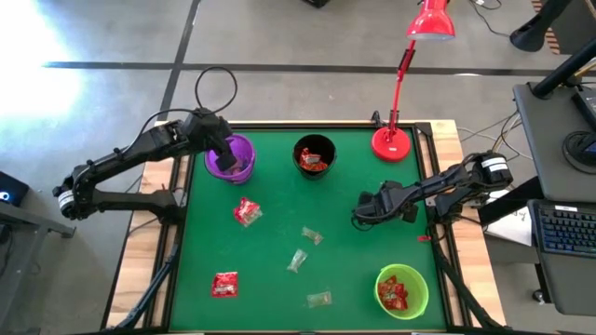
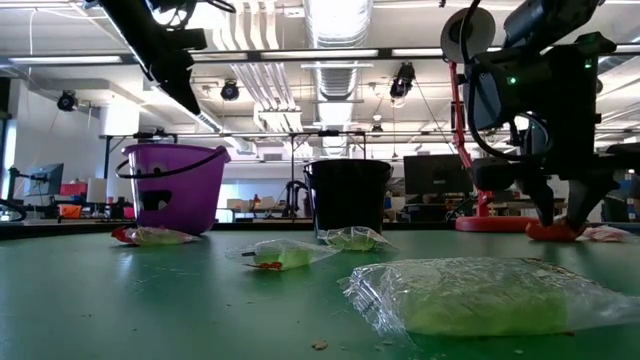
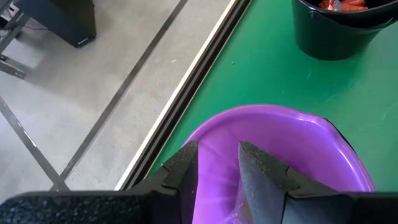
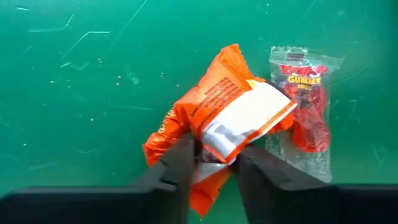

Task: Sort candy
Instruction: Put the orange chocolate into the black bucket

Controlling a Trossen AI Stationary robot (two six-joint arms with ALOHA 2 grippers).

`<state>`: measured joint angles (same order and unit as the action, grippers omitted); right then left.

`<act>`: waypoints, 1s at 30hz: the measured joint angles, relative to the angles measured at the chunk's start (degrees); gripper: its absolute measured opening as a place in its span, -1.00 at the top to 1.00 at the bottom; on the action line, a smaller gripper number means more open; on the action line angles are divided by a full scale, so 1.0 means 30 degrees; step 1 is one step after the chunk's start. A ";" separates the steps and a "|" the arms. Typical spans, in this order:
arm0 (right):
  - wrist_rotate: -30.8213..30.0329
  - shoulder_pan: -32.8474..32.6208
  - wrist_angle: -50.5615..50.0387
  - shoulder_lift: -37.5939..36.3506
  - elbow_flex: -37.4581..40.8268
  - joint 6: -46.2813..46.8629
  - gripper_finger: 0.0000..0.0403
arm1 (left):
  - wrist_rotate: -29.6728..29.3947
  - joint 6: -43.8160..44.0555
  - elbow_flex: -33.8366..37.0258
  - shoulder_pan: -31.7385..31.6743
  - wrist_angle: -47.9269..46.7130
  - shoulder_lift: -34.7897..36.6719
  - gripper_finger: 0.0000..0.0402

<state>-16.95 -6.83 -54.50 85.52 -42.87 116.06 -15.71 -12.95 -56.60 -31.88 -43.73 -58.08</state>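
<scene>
My right gripper (image 1: 358, 214) is down at the table's right side, shut on an orange-red candy (image 4: 211, 106) with a white patch. A clear gummy packet (image 4: 305, 93) lies flat beside that candy. Two red candies (image 1: 247, 212) (image 1: 224, 284) and three clear ones (image 1: 312, 235) (image 1: 297, 260) (image 1: 319, 299) lie on the green mat. My left gripper (image 1: 226, 149) hovers over the purple cup (image 1: 233, 160), open, with nothing seen between its fingers (image 3: 186, 165). The black cup (image 1: 314, 155) and the green cup (image 1: 402, 290) each hold red candies. My right gripper (image 4: 214, 158) pinches the orange-red candy between its two fingers at the wrapper's end below the white patch (image 4: 214, 149), coming from above and pointing down. In the low view the candy (image 2: 553, 232) still rests on the mat under the fingertips.
A red desk lamp (image 1: 391, 140) stands at the far right corner, close behind my right arm. The purple cup sits near the mat's far left edge (image 3: 186, 93). A large clear packet (image 2: 480, 300) lies close to the low camera. Bare mat lies between the scattered candies.
</scene>
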 joint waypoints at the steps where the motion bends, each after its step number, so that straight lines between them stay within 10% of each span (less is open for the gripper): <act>1: 0.0000 0.0000 -0.0006 0.0000 0.0006 -0.0062 0.63 | -0.0003 0.0050 0.0000 0.0000 -0.0003 0.0000 0.51; 17: 0.0233 -0.0138 -0.0178 -0.0080 -0.1485 -0.2093 0.94 | 0.0102 0.0144 0.0007 0.0007 -0.0356 0.0000 0.51; 30: -0.5344 0.0528 -0.0157 -0.0080 -0.7752 -0.8931 0.94 | 0.0130 0.0144 0.0007 0.0007 -0.0356 0.0000 0.51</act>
<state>-32.98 -5.25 -54.97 85.27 -66.12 89.27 -15.31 -12.51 -56.58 -31.86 -44.80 -58.08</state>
